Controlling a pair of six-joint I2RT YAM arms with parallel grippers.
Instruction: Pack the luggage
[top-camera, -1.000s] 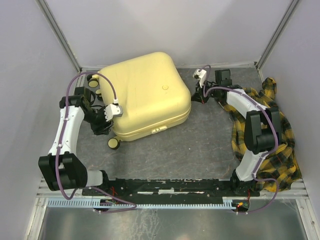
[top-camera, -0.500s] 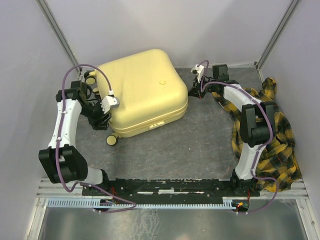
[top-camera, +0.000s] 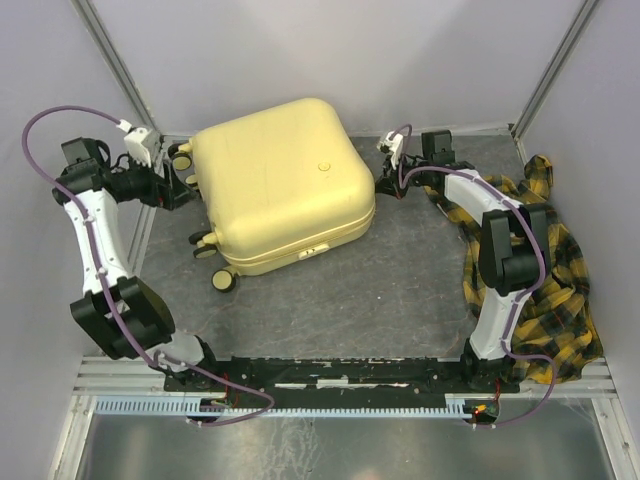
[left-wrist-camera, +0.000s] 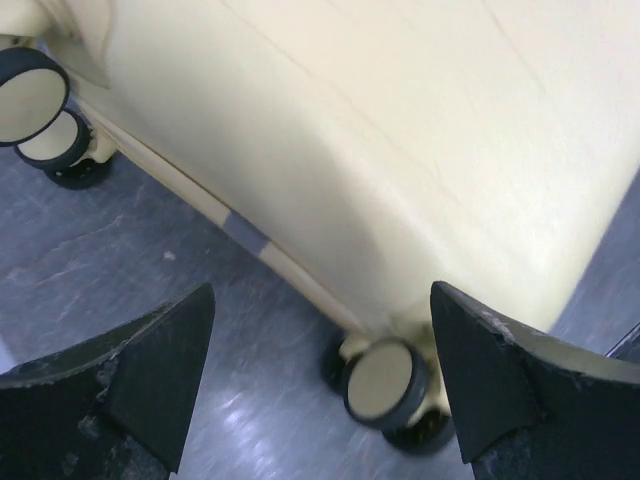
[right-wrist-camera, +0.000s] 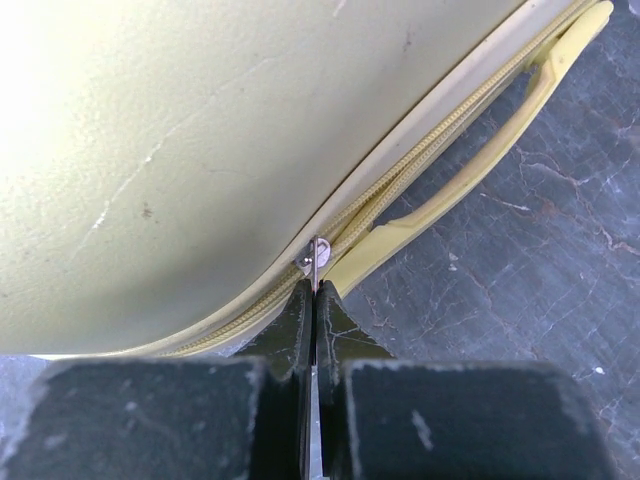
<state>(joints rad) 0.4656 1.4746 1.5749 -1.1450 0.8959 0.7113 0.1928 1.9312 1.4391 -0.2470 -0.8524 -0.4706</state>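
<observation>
1. Judges the packing as far from complete: finds the luggage (top-camera: 285, 185) shut, both shell halves together, while a yellow-and-black plaid garment (top-camera: 560, 290) lies outside it, at 3 to 4 o'clock on the table (top-camera: 400, 290), partly under the right arm.
2. Takes the zip as the step in hand: shows the right gripper (right-wrist-camera: 315, 290) with fingers pressed together, clamped on the thin metal zipper pull (right-wrist-camera: 314, 262) at the seam, on the luggage's 3 o'clock side, just beside the yellow handle (right-wrist-camera: 395, 235).
3. Cannot tell from these views whether the zip stands open or closed past the pull, nor whether anything sits inside.
4. Leaves, on that reading, the unzipping, the lifting of the lid, the loading of the garment and the closing again.
5. Shows the left gripper (left-wrist-camera: 322, 300) with fingers spread wide and nothing between them, at the luggage's 9 o'clock side, near the wheels (left-wrist-camera: 383, 380) and apart from them.
6. Places the luggage toward 11 o'clock on the table, flat on a broad face, close to the back wall, between the two grippers.
7. Reads the shell as hard, pale yellow and round-cornered, faintly grained, with fine scuffs and a dark speck by the seam; notes a small round mark (top-camera: 323, 168) on the top face, a small latch-like fitting (top-camera: 318, 251) at its 6 o'clock edge, and wheels with pale hubs and dark rims.
</observation>
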